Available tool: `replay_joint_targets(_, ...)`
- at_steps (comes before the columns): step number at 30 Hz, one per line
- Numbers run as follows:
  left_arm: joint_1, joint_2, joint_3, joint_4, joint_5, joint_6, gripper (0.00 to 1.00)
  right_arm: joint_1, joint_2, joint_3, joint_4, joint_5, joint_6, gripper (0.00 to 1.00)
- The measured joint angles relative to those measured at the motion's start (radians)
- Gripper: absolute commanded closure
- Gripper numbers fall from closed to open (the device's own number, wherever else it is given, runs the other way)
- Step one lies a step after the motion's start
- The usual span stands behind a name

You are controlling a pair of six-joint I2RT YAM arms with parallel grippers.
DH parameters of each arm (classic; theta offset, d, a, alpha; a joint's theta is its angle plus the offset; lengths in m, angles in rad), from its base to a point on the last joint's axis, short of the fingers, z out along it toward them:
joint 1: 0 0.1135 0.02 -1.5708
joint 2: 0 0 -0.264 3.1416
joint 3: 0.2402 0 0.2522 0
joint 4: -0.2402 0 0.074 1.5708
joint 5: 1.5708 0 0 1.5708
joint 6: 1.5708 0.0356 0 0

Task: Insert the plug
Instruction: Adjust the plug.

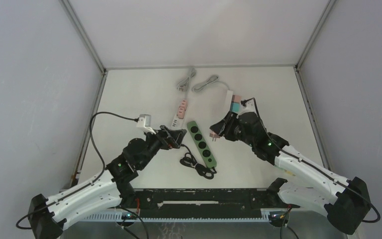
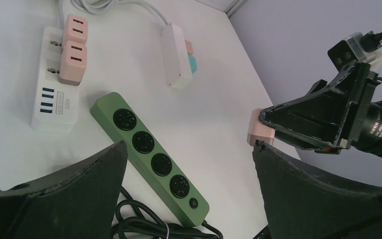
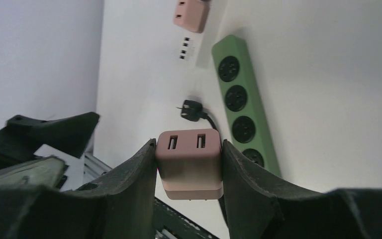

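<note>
4-socket strip lies right of USB strip, cable seemingly nearer.

White table, grey walls

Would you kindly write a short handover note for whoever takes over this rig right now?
Left gripper: open, holding nothing, just left of the long green four-socket power strip.
Right gripper: shut on the pink square USB charger plug, held off to the strip's right, not touching it.
Done: the plug is grasped.
Left to do: all four green sockets are empty, so the plug needs to be carried over one, lined up and pressed in. The left gripper could probably steady the strip.
</note>
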Motion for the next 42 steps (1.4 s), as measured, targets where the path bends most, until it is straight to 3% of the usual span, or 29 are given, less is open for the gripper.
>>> replay_joint_targets(13, -0.087, 0.187, -0.014, 0.212, -0.009, 0.094, 0.05, 0.106, 0.045, -0.001, 0.141, 0.093, 0.225, 0.6)
replay_joint_targets(27, -0.124, 0.292, 0.007, 0.305, 0.035, 0.233, 0.11, 0.154, 0.084, -0.001, 0.185, 0.151, 0.378, 0.6)
replay_joint_targets(42, -0.125, 0.329, 0.027, 0.365, 0.05, 0.261, 0.37, 0.176, 0.115, -0.001, 0.223, 0.153, 0.384, 0.61)
